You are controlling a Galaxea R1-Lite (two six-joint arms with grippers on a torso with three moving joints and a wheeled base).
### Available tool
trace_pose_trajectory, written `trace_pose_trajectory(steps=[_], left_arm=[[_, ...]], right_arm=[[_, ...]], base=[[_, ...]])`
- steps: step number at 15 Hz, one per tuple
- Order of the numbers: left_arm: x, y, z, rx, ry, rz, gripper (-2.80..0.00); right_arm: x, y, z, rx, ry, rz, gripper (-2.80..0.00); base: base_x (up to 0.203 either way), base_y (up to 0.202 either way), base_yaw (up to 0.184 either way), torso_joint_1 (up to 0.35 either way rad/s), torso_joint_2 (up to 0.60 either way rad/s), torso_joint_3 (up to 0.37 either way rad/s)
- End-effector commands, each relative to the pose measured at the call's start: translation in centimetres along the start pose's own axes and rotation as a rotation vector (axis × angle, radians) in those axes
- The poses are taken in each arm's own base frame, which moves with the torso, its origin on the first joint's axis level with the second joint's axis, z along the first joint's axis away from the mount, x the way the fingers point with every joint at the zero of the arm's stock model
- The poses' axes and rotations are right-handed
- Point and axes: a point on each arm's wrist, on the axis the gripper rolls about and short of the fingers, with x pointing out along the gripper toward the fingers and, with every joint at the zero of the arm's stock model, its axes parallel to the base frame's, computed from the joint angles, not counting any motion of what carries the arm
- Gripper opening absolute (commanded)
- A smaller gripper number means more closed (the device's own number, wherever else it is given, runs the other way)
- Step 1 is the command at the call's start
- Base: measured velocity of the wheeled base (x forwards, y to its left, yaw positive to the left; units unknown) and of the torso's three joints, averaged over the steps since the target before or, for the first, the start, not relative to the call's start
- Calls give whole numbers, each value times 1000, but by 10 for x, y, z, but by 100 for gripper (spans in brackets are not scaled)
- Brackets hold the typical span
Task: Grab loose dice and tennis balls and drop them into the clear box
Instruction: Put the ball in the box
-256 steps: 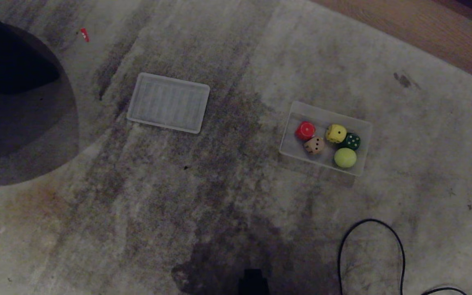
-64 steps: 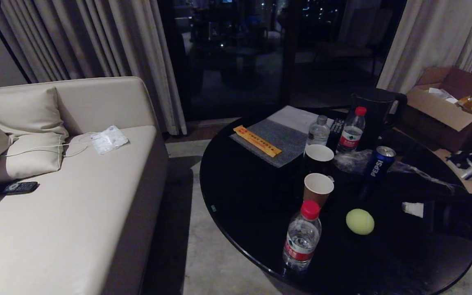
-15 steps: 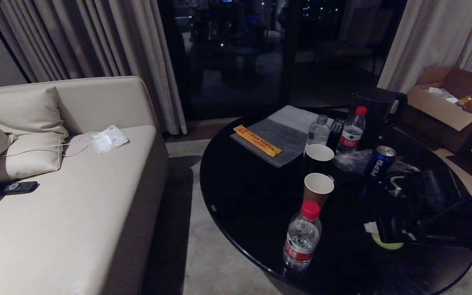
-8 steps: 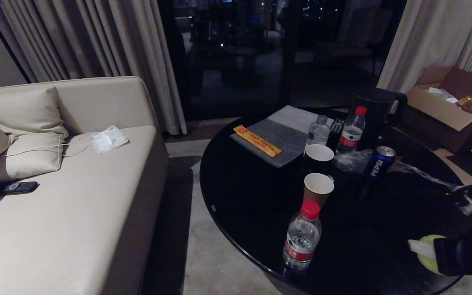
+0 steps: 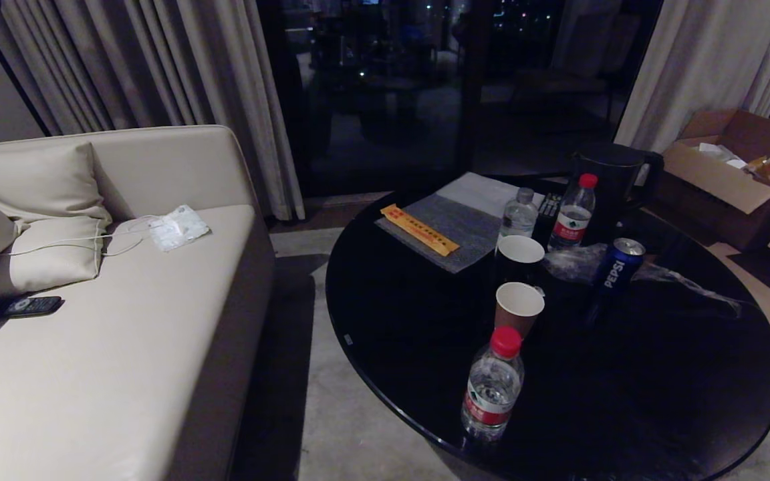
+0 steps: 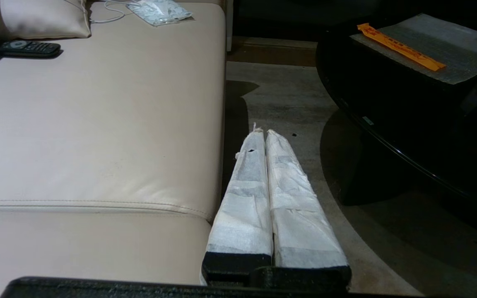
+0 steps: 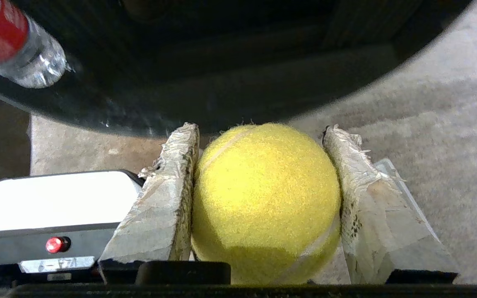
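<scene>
- Right gripper (image 7: 259,132): taped fingers clamped on both sides of tennis ball (image 7: 265,198), held above carpet (image 7: 429,124) beside black table (image 7: 222,62).
- Ball round; no long axis; seam curves across it.
- Left gripper (image 6: 262,132): fingers pressed together, empty, beside sofa (image 6: 97,124).

sofa (image 5: 124,321) | round black table (image 5: 425,321): 3 bottles, 2 cups, Pepsi can (image 5: 615,266)

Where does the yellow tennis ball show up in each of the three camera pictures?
Head view: not in it.
Left wrist view: not in it.
Right wrist view: the tennis ball fills the lower middle, clamped in the right gripper.
Shared landmark: the red-capped water bottle at the black table edge.
</scene>
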Motion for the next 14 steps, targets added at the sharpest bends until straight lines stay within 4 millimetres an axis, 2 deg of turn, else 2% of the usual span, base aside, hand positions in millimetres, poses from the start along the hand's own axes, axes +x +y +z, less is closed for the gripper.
trace_pose_trajectory(steps=[1, 3, 5, 7, 10, 14], left_arm=[[0, 0, 0, -1, 3, 1, -280], [0, 0, 0, -1, 3, 1, -280], [0, 0, 0, -1, 3, 1, -280], [0, 0, 0, -1, 3, 1, -280], [0, 0, 0, -1, 3, 1, -280], [0, 0, 0, -1, 3, 1, -280]], right_arm=[[-20, -2, -27, 19, -130, -15, -280], [-22, -2, -41, 34, -148, -18, -280], [-21, -2, -46, 53, -158, -11, -280], [-25, -3, -54, 47, -240, 32, -280], [-30, -3, -61, 31, -337, 66, -280], [-30, -3, -61, 31, -341, 69, -280]], base=[[0, 0, 0, 0, 0, 0], [0, 0, 0, 0, 0, 0], [0, 0, 0, 0, 0, 0], [0, 0, 0, 0, 0, 0], [0, 0, 0, 0, 0, 0], [0, 0, 0, 0, 0, 0]])
